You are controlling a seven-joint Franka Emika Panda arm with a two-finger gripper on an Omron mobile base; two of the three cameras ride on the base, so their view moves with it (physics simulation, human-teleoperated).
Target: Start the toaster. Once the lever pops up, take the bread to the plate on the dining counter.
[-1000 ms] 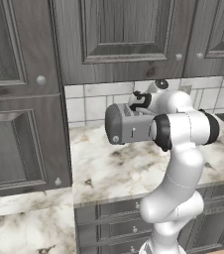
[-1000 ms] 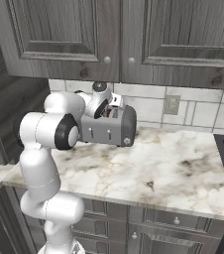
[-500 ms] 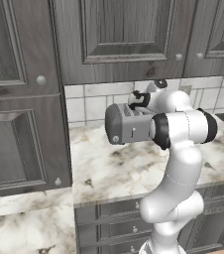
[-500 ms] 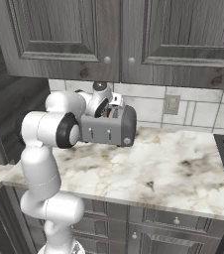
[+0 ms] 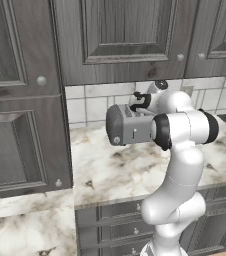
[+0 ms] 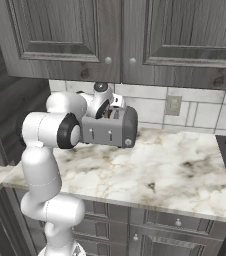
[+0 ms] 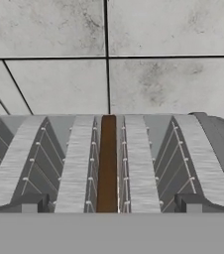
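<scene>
No text, label, brand, number or sign can be read anywhere here. The toaster (image 5: 130, 129) has a plain gray front (its small knob and tabs carry no legible marks), and the cabinet doors (image 6: 70, 35), the tiled wall (image 7: 109, 54) and the marble worktop (image 6: 175, 170) are all unlettered.

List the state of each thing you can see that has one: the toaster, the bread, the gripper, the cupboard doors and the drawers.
Boxy gray metal toaster: upright on the marble worktop, against the tiled wall.
Thin brown bread slice: standing on edge, down in the toaster's middle slot.
Gripper: open, fingertips either side of the bread's slot, holding nothing.
Dark wood upper cupboard doors: closed.
Gray drawers: closed.
</scene>
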